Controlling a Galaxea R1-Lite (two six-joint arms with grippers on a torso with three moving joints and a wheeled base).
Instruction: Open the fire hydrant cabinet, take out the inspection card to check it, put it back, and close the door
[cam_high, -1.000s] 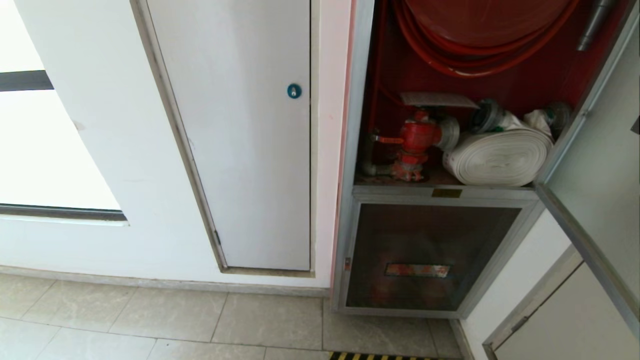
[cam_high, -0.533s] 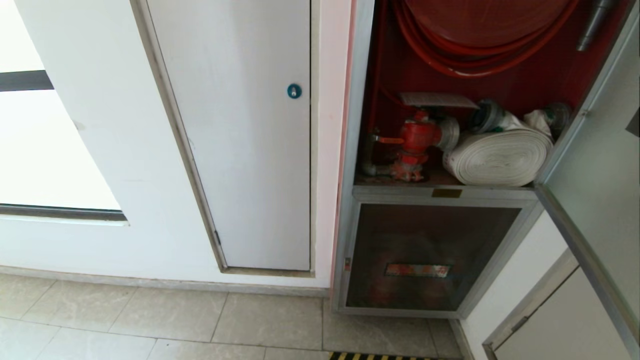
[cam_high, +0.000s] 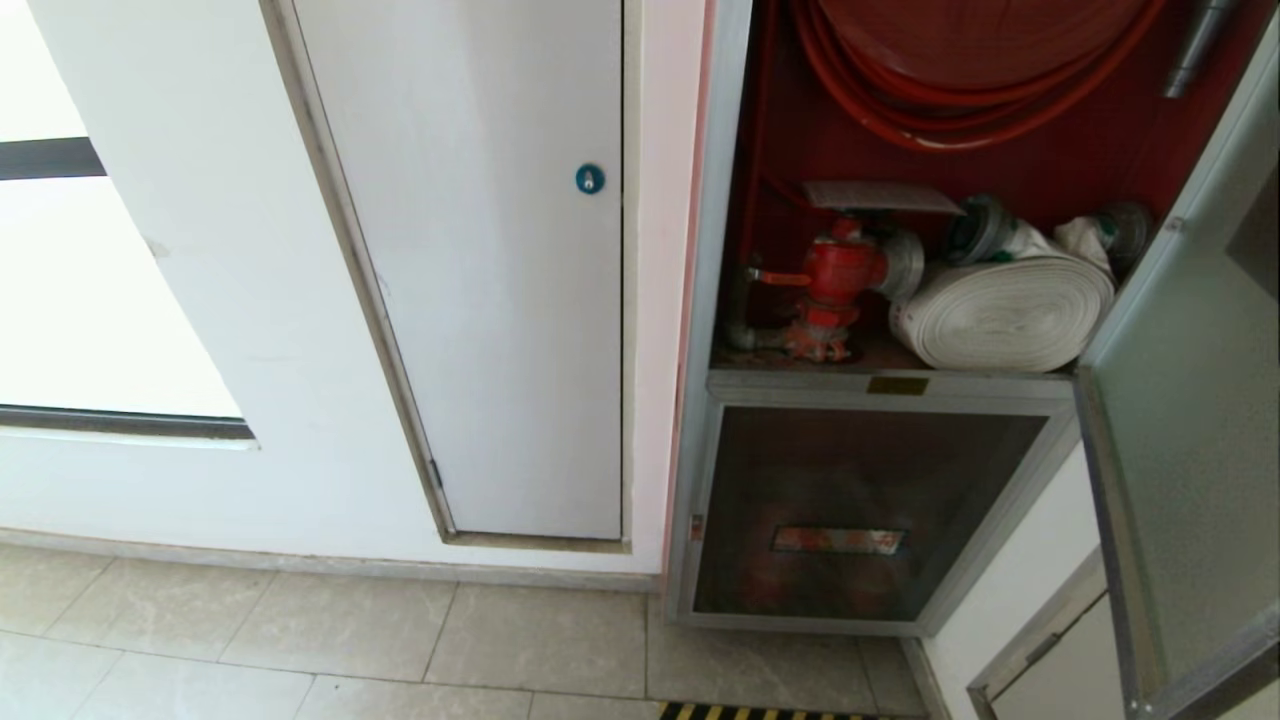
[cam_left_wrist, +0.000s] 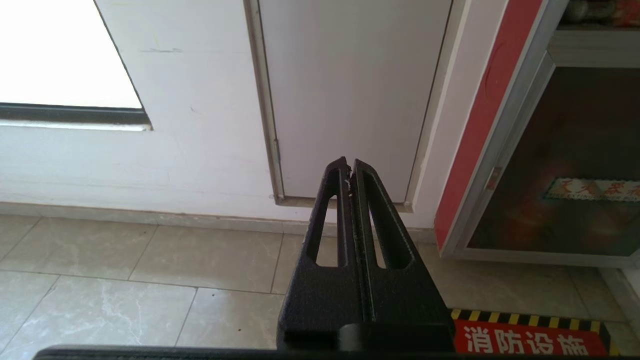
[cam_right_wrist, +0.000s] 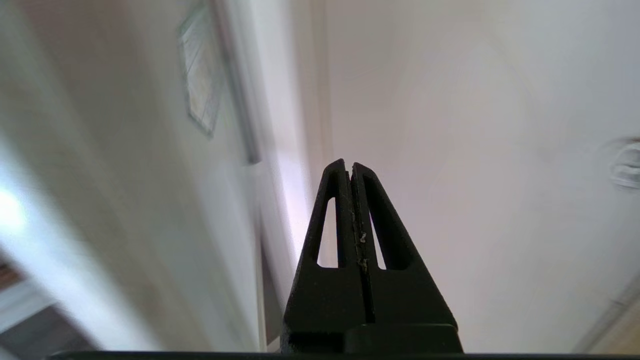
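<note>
Cabinet (cam_high: 720, 300) stands open in the head view, its door (cam_high: 1180, 420) swung nearer the frame than before, narrowing the gap beside the rolled hose (cam_high: 1000, 312). Left gripper (cam_left_wrist: 350, 167) hangs by the white panel (cam_left_wrist: 350, 90), jaws together. Right gripper (cam_right_wrist: 349, 167), jaws together, faces a blurred door; inspection card visible above the red valve.

This looks like a corridor in a public or office building: a fire hydrant cabinet (cam_high: 900, 300) is built into the white wall, with a service panel (cam_high: 480, 270) beside it, a tiled floor (cam_high: 330, 640) and a hazard-striped fire-equipment floor marking (cam_left_wrist: 530, 332).
</note>
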